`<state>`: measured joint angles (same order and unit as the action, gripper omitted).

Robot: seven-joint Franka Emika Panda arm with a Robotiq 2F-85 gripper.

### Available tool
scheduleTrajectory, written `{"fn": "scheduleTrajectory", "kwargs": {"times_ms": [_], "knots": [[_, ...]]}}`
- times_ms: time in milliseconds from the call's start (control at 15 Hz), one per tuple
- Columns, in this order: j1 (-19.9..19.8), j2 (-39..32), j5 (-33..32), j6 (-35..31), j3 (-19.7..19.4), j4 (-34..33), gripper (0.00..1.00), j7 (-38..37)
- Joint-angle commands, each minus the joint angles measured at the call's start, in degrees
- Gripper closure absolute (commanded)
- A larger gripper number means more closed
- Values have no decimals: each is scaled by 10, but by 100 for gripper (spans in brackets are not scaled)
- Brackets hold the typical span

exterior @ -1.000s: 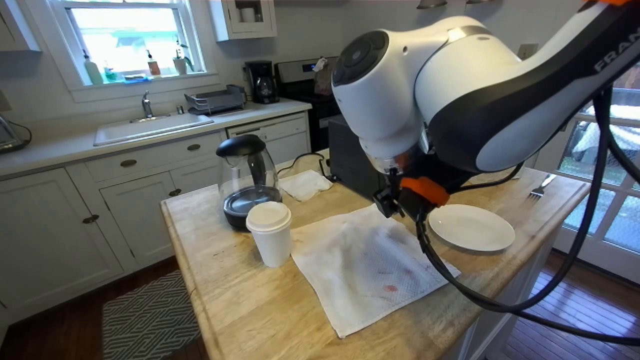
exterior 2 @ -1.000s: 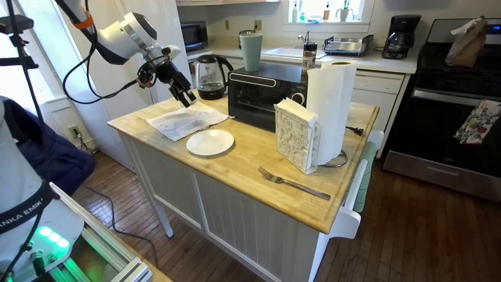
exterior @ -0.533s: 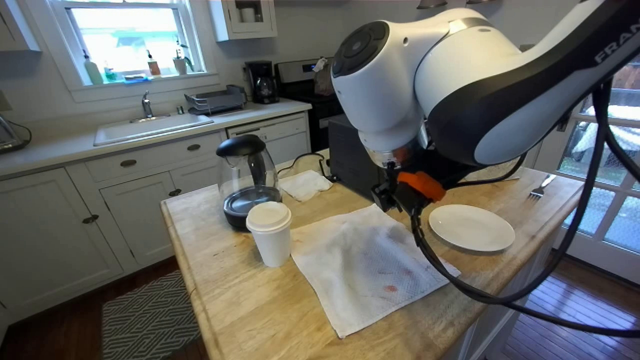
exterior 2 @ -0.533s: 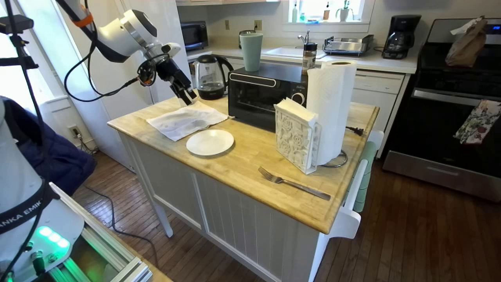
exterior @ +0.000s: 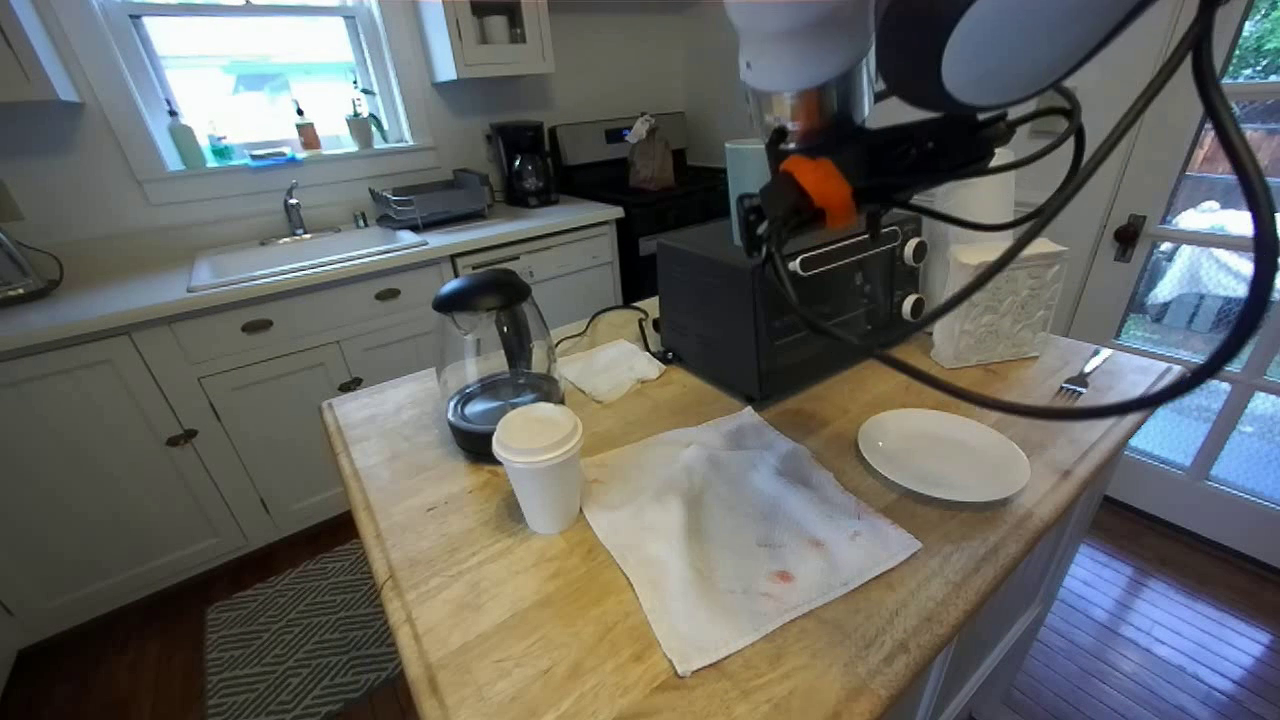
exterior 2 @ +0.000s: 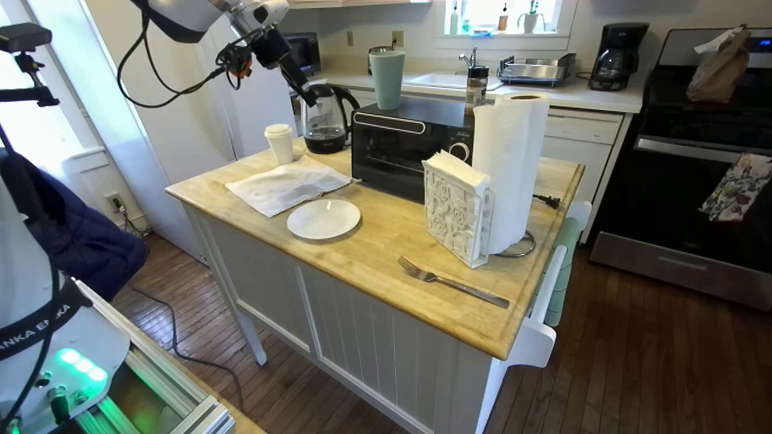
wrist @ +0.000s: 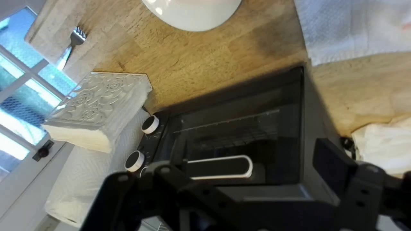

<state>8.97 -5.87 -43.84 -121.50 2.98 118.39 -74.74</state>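
Pincer (wrist: 250, 149): spread wide, nothing between its fingers (wrist: 334, 163), hanging in the air above the bench (exterior 2: 374, 253) with no contact in sight.
Toaster oven (exterior: 715, 320): here's the nearest thing, standing towards the bench edge that faces the sink (exterior: 310, 258); its door handle (wrist: 221, 166) shows between the fingers in the wrist view, though how far beyond them I can't tell.
Green cup (exterior: 745, 170): upright on the oven's top, partly hidden behind the arm (exterior: 805, 45) in an exterior view.
Kettle (exterior: 500, 370): upright, paper cup (exterior: 540, 475) just beside it, over towards the bench corner diagonally opposite the fork (exterior 2: 461, 288).
Plate (exterior: 945, 455): lying flat near the bench's other long edge, with the paper towel (exterior: 740, 540) on one side and the fork well off on the other.
Arm: judging by that empty reach, we're in a positioning step, no grasp made.
Oven front: any closer move calls, I'd say, for squaring the fingers up, coming down gently and steering clear of that green cup.
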Motion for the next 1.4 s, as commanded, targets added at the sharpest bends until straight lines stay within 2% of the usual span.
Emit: {"fn": "scheduleTrajectory", "kwargs": {"times_ms": [0,267,333,400,467,733,1067,1333], "knots": [[-28,21,60,-16,-7,-33,0,-9],[-54,11,125,-36,-21,-78,0,-22],[-55,9,120,-51,-24,-84,0,-37],[-50,13,65,-76,-23,-72,0,-56],[-53,20,94,-45,-23,-70,0,-18],[-55,17,86,-71,-25,-78,0,-38],[-73,24,129,-92,-39,-107,0,-1],[-92,6,189,-76,-54,-152,0,69]]}}
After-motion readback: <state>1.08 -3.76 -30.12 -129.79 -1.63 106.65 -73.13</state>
